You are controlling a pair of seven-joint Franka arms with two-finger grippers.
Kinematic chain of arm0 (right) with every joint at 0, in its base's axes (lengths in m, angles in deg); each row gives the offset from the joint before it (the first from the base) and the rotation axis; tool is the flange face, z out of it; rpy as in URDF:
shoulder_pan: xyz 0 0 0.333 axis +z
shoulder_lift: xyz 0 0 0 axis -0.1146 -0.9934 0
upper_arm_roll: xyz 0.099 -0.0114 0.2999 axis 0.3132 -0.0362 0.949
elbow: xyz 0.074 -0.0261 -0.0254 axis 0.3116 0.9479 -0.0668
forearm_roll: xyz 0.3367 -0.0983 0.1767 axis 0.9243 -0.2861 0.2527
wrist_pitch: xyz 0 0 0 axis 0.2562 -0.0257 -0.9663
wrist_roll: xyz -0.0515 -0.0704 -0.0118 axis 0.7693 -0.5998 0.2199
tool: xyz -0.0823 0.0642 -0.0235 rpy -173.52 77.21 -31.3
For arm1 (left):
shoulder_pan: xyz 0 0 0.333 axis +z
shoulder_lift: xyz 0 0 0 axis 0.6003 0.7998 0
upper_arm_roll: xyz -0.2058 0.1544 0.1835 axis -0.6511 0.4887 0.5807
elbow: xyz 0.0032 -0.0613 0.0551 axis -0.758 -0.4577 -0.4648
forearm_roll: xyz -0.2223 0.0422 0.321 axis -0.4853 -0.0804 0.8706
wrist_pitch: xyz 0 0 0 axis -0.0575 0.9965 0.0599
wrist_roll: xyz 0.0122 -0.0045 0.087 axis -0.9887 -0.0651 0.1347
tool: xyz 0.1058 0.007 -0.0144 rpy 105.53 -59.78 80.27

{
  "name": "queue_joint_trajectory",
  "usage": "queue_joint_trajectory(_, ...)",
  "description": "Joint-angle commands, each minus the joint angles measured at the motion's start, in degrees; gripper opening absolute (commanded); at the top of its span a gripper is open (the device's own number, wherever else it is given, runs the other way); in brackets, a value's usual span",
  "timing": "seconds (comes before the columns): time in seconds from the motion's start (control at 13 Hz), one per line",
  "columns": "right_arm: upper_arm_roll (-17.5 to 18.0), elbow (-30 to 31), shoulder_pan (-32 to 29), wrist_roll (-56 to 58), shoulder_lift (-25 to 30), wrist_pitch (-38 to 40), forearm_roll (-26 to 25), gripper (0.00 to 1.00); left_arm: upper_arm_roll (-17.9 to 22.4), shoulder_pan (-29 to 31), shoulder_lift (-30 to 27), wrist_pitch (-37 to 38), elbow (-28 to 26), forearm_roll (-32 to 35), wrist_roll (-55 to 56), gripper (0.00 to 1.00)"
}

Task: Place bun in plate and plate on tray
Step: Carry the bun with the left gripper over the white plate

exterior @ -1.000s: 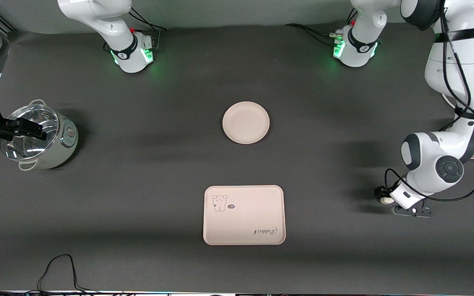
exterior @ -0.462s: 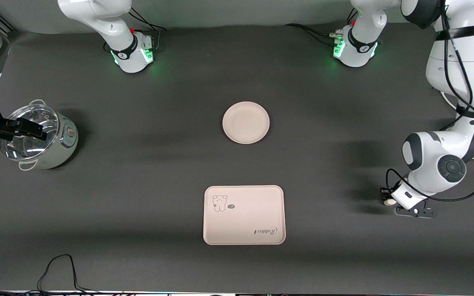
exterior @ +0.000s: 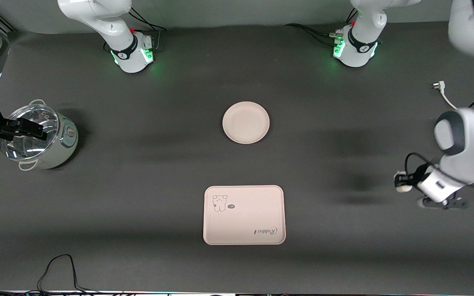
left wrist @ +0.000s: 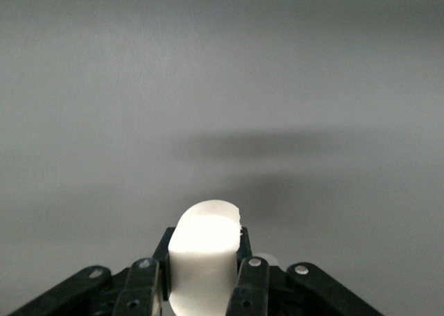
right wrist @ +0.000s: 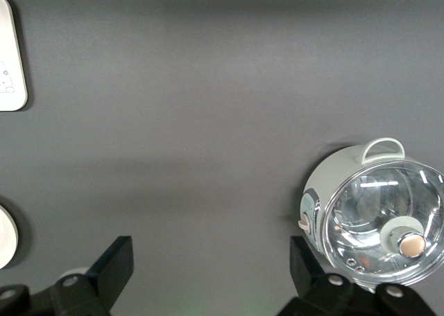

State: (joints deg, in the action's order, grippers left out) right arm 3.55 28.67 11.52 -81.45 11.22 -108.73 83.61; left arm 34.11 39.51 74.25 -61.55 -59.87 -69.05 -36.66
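Bun (left wrist: 202, 250) is pinched tight in your left gripper (exterior: 403, 183), up over the table toward the left arm's end from the plate (exterior: 245, 122). Carry it over the plate next, then let go. Your right gripper (right wrist: 208, 267) waits wide open beside the pot (exterior: 39, 137).

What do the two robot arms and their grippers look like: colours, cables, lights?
Both arms have glossy white shells with dark grey joints and black bands. Each base glows green and has black cables running from it. The left arm carries loose black cables down to its wrist. The left gripper and the right gripper are matte black, with flat jaws fixed by small silver screws.
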Motion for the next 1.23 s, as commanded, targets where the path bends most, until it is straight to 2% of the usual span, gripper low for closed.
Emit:
queue_joint_trajectory(0.0, 0.0, 0.3, 0.2, -0.5, 0.6, 0.1, -0.3, 1.0, 0.2, -4.4, -10.3, 9.6, -2.5, -0.9, 8.3, 0.38)
queue_joint_trajectory(0.15, 0.0, 0.3, 0.2, -0.5, 0.6, 0.1, -0.3, 1.0, 0.2, -9.2, -15.2, 15.1, -2.6, -1.1, 15.8, 0.38)
queue_joint_trajectory(0.31, 0.0, 0.4, 0.2, -0.5, 0.6, 0.1, -0.3, 1.0, 0.1, -14.4, -17.7, 17.1, -2.5, -2.3, 24.0, 0.38)
queue_joint_trajectory(0.62, 0.0, 0.6, 0.2, -0.5, 0.6, 0.1, -0.3, 1.0, -1.7, -25.6, -17.9, 15.7, -2.6, -4.1, 40.2, 0.39)
queue_joint_trajectory(0.77, 0.0, 0.6, 0.2, -0.6, 0.6, 0.1, -0.3, 1.0, -4.5, -28.8, -15.6, 10.1, -3.3, -5.4, 48.3, 0.41)
queue_joint_trajectory(1.0, 0.0, 0.6, 0.2, -0.6, 0.6, 0.1, -0.3, 1.0, -9.3, -33.6, -8.4, -0.2, -3.5, -5.3, 57.2, 0.44)
queue_joint_trajectory(1.15, 0.0, 0.7, 0.2, -0.5, 0.6, 0.1, -0.3, 1.0, -9.4, -38.4, -2.5, -7.5, -4.1, -4.4, 61.0, 0.44)
